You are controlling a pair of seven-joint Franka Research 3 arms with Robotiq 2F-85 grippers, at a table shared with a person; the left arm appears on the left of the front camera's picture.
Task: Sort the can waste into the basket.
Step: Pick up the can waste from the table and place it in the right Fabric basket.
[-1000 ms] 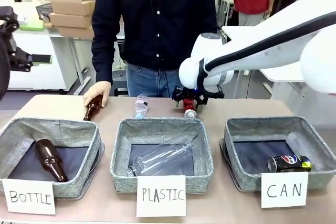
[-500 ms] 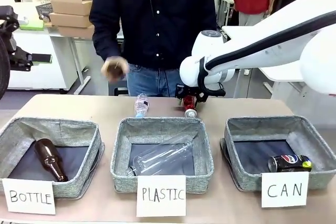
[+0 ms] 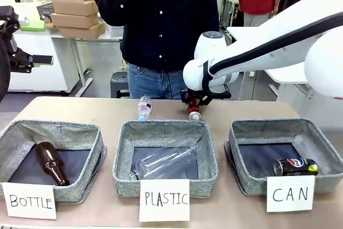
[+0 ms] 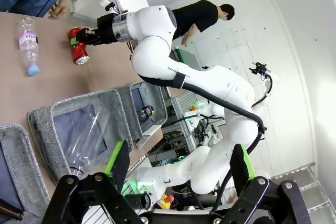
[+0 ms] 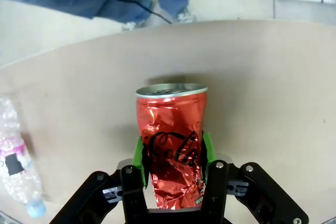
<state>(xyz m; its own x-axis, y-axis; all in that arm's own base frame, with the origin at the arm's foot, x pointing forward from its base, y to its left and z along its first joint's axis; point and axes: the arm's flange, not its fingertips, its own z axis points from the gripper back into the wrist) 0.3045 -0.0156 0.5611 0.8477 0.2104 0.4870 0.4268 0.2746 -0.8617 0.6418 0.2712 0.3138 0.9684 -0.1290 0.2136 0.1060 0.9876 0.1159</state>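
A crumpled red can [image 5: 172, 129] lies on its side on the table's far edge, and my right gripper [image 5: 173, 151] is shut on it, green pads [image 5: 138, 153] pressing both flanks. From the front, that red can [image 3: 194, 112] sits under the right gripper [image 3: 192, 102], behind the middle basket. A black Pepsi can [image 3: 296, 167] lies inside the grey basket [image 3: 284, 127] marked by the "CAN" card [image 3: 290, 193] at the right. My left gripper [image 4: 177, 161] hangs open high above the table, holding nothing. It points nearly level across the scene.
The "BOTTLE" basket [image 3: 53, 131] at the left holds a brown bottle [image 3: 51, 163]. The "PLASTIC" basket [image 3: 163, 128] in the middle holds a clear bottle [image 3: 163, 160]. A small plastic bottle [image 3: 143, 106] lies behind it. A person [image 3: 161, 25] stands at the far side.
My right gripper has shut on the red can. The person's hand lifted a brown bottle off the table's far left and raised it up out of the front view.
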